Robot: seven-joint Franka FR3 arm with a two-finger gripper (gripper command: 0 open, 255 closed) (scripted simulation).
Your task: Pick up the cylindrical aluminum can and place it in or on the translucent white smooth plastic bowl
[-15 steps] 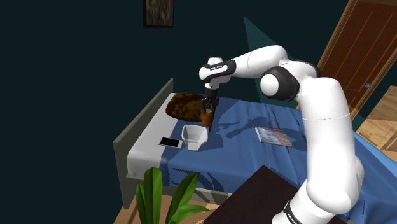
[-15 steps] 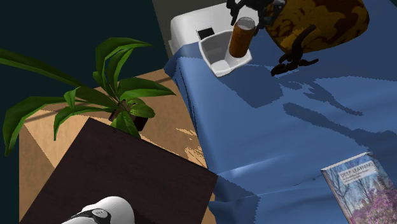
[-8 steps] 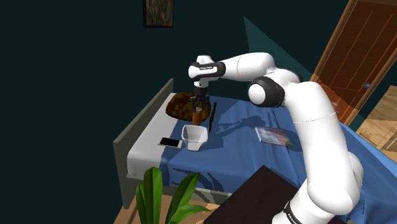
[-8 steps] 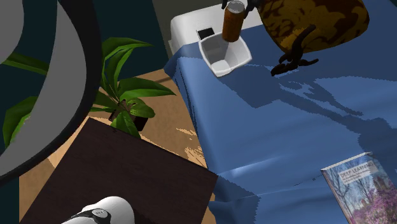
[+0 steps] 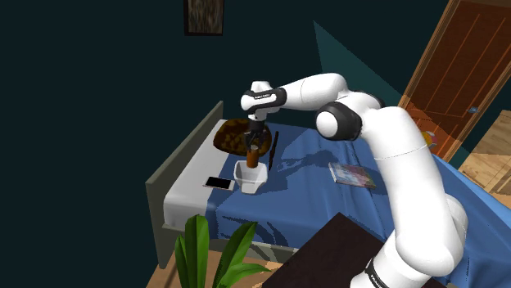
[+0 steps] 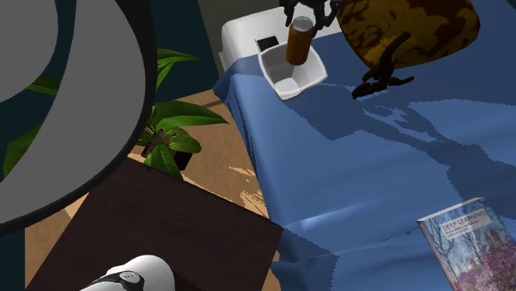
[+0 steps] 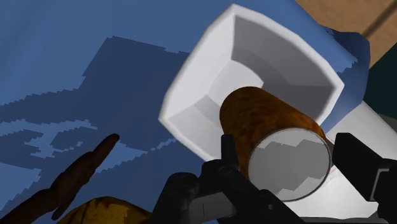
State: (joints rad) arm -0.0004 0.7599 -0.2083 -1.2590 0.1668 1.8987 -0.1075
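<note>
A brown-orange can with a grey lid (image 7: 267, 127) hangs between my black fingers, slightly tilted. My gripper (image 7: 289, 159) is shut on its upper part. Right below it stands the white square bowl (image 7: 254, 57) on the blue bed cover, and the can's lower end points into its hollow. In the shoulder view the gripper (image 5: 255, 146) holds the can (image 5: 253, 155) just over the bowl (image 5: 248, 176). Seen from the second exterior view, the can (image 6: 298, 41) overlaps the bowl (image 6: 289, 78) near the bed's corner, under the gripper (image 6: 306, 15).
A brown mottled cushion (image 5: 232, 135) lies just behind the bowl, and a phone (image 5: 218, 182) lies beside it on the white sheet. A book (image 5: 352, 174) rests on the blue cover. A grey headboard (image 5: 176, 168), a green plant (image 5: 205, 249) and my dark stand (image 5: 327, 254) border the bed.
The gripper has carried the can toward the shoulder view's left, from beside the bowl to directly over it, and a little lower. The grip has stayed shut.
</note>
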